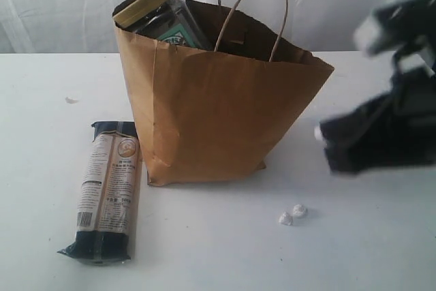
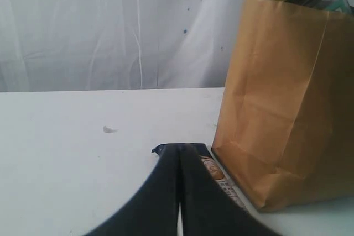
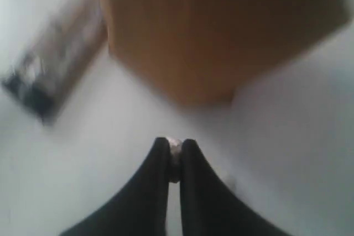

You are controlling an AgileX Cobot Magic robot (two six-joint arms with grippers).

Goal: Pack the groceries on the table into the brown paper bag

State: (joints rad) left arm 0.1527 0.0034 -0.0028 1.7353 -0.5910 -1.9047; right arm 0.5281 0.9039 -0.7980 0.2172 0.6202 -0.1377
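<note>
Lying nearest the exterior camera, the long dark-blue/beige packet [image 1: 109,189] rests flat on the table [image 1: 218,264], just beside the left face of the brown paper bag [image 1: 225,114]. The bag stands upright near the middle with its loop handles [image 1: 259,11] raised. Only this view shows the two small white crumbs [image 1: 293,215] in front of the bag and the whole mouth of the bag, where the tan-lidded nut jar [image 1: 144,3] leans out of the back left corner; the left arm does not appear in it at all. The left wrist view alone shows the left gripper [image 2: 180,148]: its dark fingers are pressed together with only a thin slit between them, grasping nothing, the packet's end showing past the tips. In the exterior view the right gripper [image 1: 320,134] is a dark blur in the air to the right of the bag. The right wrist view looks down over its clenched fingers [image 3: 160,158] at the bag and the packet; a small pale spot sits between the tips, too blurred to tell whether it is a held scrap.
</note>
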